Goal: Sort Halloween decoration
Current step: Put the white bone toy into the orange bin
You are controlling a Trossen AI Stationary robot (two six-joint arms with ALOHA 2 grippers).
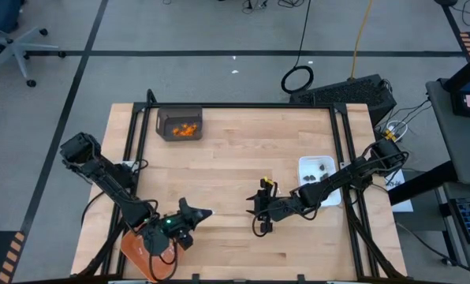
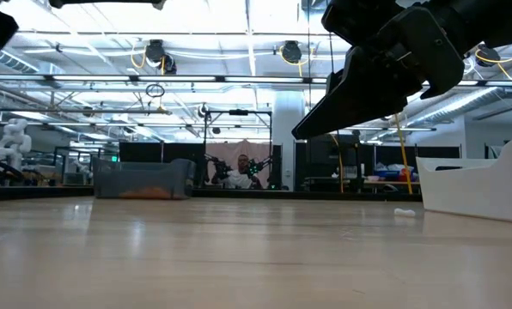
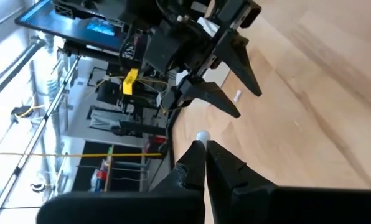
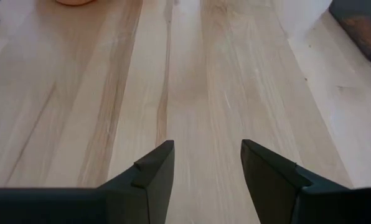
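Right gripper (image 1: 260, 211) sits over the middle of the table (image 1: 235, 166), fingers apart, nothing between them; right wrist view shows only bare wood under the tips. I read that as poised for the next pick.

Left gripper (image 1: 197, 214) is near the front edge, left of centre, fingers together. A small white bit (image 3: 201, 135) shows just past the fingertips in the left wrist view; I can't tell if it's pinched or simply lying on the wood.

Decoration so far:
- orange bits (image 1: 187, 130) in the grey bin (image 1: 161, 123) at the back edge, left of centre
- dark bits (image 1: 323, 166) in the white dish (image 1: 307, 164) by the right edge
- one white stick (image 2: 404, 212) loose on the table near the dish, low view

Orange tray (image 1: 140, 254) at the front left corner, mostly hidden under the left arm.

The two grippers face each other closely, so I'd watch that gap before moving either.
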